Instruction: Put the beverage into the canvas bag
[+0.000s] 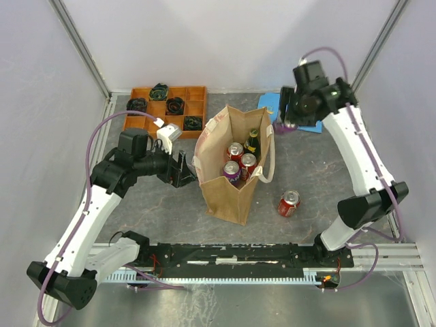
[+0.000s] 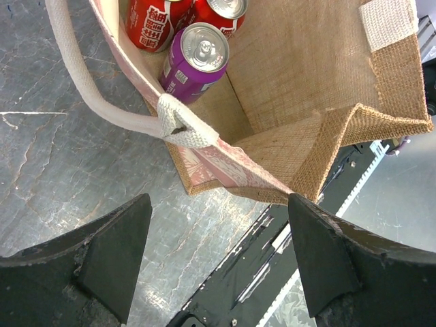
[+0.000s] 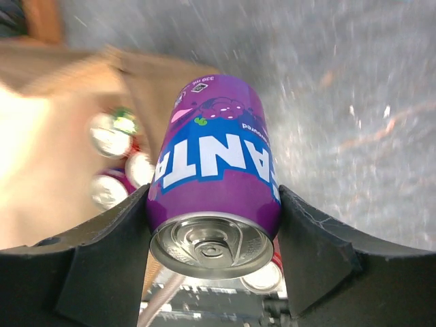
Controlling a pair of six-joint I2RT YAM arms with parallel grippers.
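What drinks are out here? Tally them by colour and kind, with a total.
Red cans: 3 (two in the canvas bag, one on the table)
Purple cans: 2 (one in the bag, one in the right end effector)
Green bottle: 1 (in the bag)
Total: 6

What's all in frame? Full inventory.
canvas bag: 1, tan-brown, table centre
bagged red cans: 2, red, in bag
bagged purple can: 1, purple, in bag
green bottle: 1, green, in bag
loose red can: 1, red, right of bag
held purple can: 1, purple, in right gripper
orange tray: 1, orange, far left
dark rolls: 4 visible, black-green, in tray
blue pad: 1, blue, far right
left gripper: 1, black, open beside bag
right gripper: 1, black, shut on held purple can
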